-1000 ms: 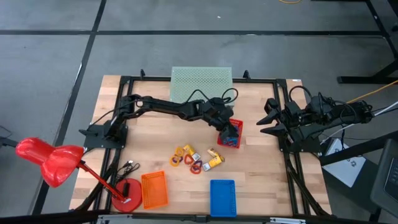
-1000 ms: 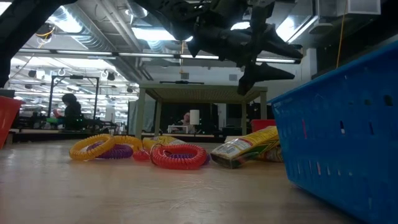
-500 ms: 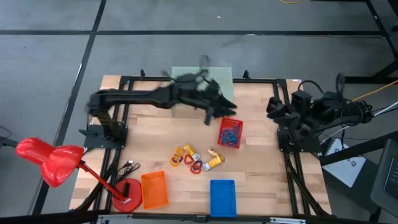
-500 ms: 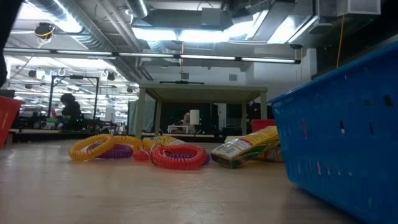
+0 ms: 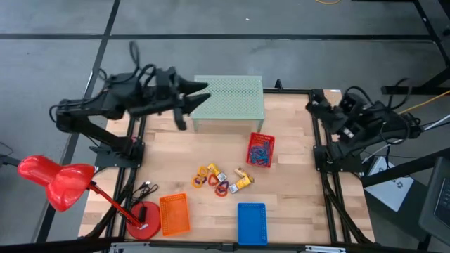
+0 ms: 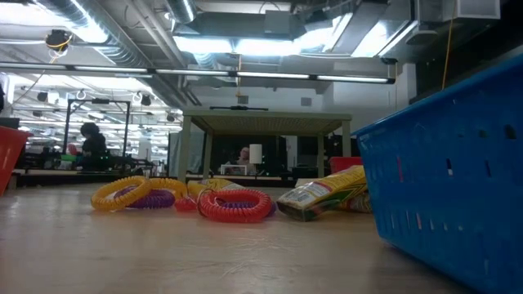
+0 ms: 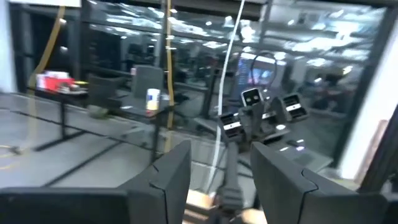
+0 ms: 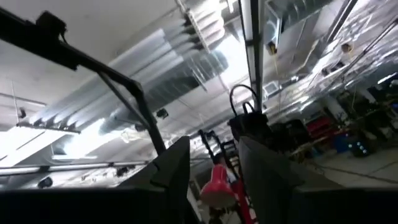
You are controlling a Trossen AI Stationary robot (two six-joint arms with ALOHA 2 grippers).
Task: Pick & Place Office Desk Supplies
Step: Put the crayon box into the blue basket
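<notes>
The office desk supplies lie mid-table: coiled rings (image 6: 235, 204) and yellow packets (image 6: 323, 196) in a loose cluster (image 5: 221, 180). Blue clips fill a small red basket (image 5: 259, 150) to the cluster's far right. My left gripper (image 5: 193, 102) is raised over the table's far left corner beside the green stand (image 5: 228, 103). It points about level, and its fingers stand open with nothing between them (image 7: 221, 149). My right gripper (image 5: 318, 107) is folded back at the right edge, tipped toward the ceiling, also open and empty (image 8: 214, 146).
An orange basket (image 5: 174, 214) and a blue basket (image 5: 252, 223) stand at the near edge. A red desk lamp (image 5: 56, 181) reaches off the near left corner, with its base (image 5: 144, 218) on the table. Bare wood lies between the cluster and the green stand.
My left gripper has risen from the red basket of blue clips and swung back toward the table's far left corner, tipping from pointing down to about level. The basket has stayed where it was. My right gripper has tipped upward in place at the right edge.
</notes>
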